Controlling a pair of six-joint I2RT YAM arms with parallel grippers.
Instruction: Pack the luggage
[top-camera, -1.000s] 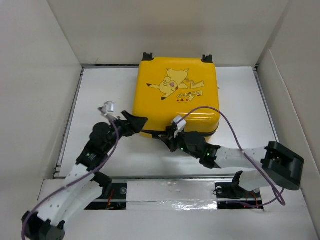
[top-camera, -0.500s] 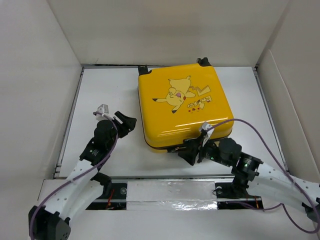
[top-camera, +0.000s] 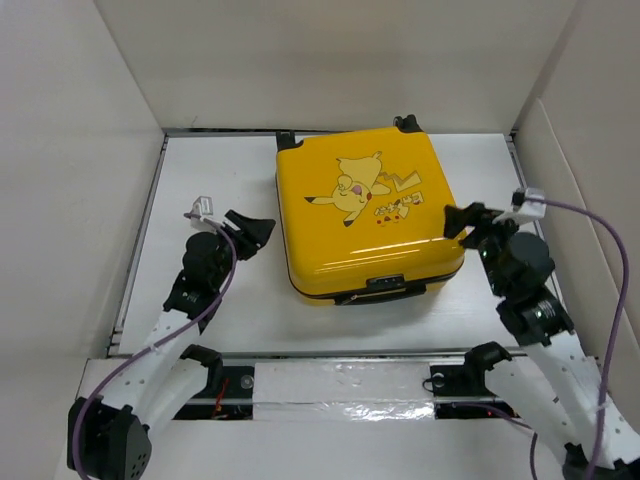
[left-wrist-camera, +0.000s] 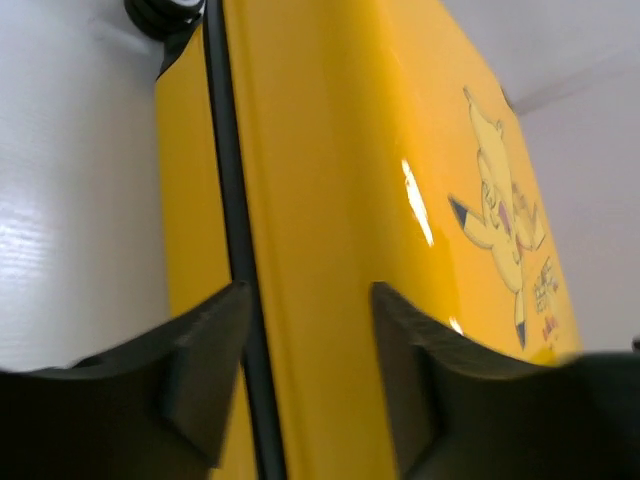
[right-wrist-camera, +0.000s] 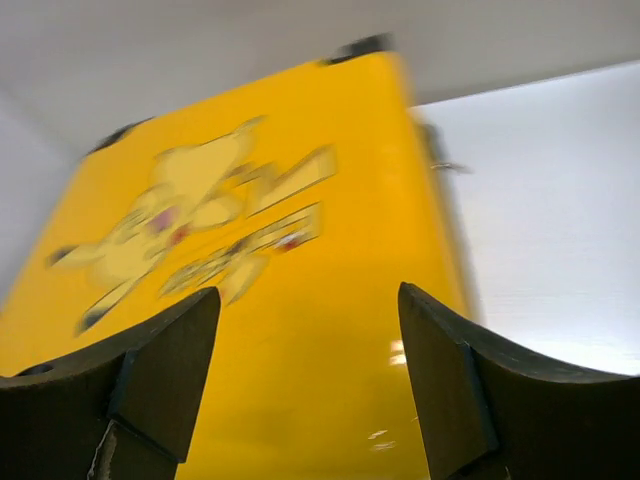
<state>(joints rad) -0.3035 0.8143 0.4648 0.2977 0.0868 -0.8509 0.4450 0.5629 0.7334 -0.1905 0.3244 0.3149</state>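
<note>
luggage closed, flat, print up, centre-far on table | left gripper just left of near-left corner, jaws spread, empty | right gripper by near-right corner, jaws spread, empty

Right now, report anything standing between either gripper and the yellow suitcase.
Nothing visible. The open left gripper faces the luggage from its left across bare table; the open right gripper sits at its right edge. Both wrist views show the yellow shell unobstructed.
</note>
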